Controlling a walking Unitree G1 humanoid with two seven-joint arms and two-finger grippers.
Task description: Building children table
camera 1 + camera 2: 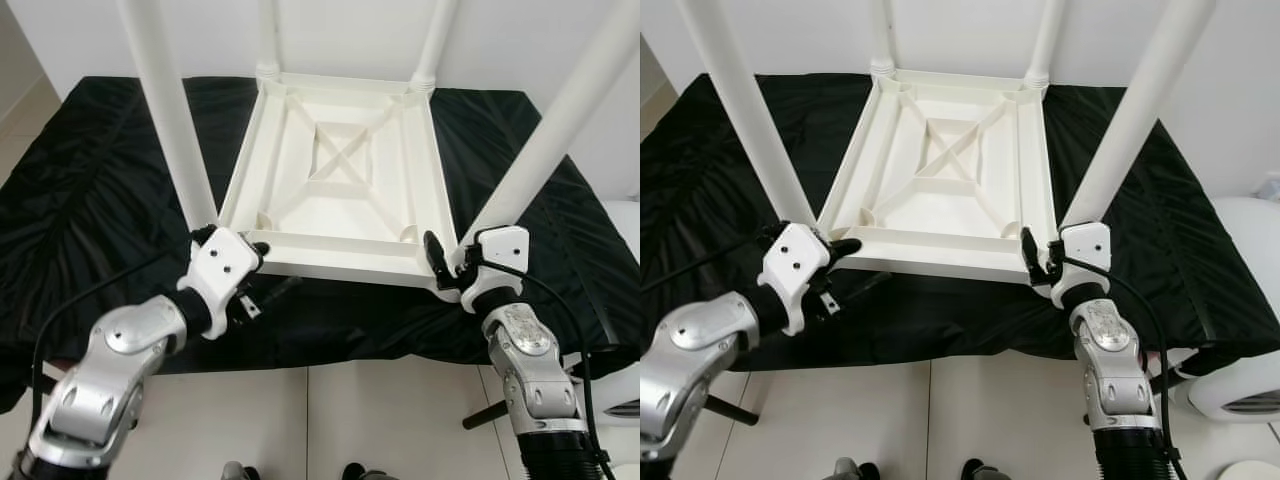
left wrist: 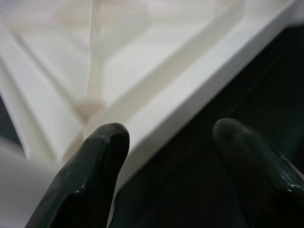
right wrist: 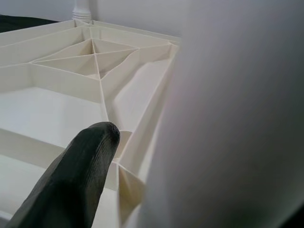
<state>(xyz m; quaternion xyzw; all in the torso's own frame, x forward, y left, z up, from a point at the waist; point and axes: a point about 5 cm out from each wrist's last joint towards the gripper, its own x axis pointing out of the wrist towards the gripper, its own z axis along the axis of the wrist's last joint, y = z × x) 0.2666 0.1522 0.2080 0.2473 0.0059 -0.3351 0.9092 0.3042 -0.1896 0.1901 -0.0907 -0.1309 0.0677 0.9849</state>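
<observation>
We had the white table (image 1: 340,190) lying upside down on the black cloth (image 1: 90,210), its ribbed underside facing up with an X of ribs at the middle and all four legs standing up from the corners. The cloth covered a low surface against the white wall (image 1: 80,30), and the table sat near the cloth's back edge, close to our arms.

Our left gripper (image 1: 255,250) was down at the table's near left corner, right at the foot of the near left leg (image 1: 170,110). From the left wrist, two black fingertips (image 2: 102,147) stood spread apart, one against the table's white rim and the other over the dark cloth, with nothing clamped between them.

Our right gripper (image 1: 445,262) was at the table's near right corner, pressed up against the base of the near right leg (image 1: 560,120). From the right wrist we saw one black finger (image 3: 80,175) over the ribbed underside, with the white leg just beside it. Whether that gripper was clamped on the leg or merely resting against it, we could not tell.

Beyond the table's right side, off the cloth, a white rounded object (image 1: 1240,340) sat on the pale tiled floor (image 1: 350,420).
</observation>
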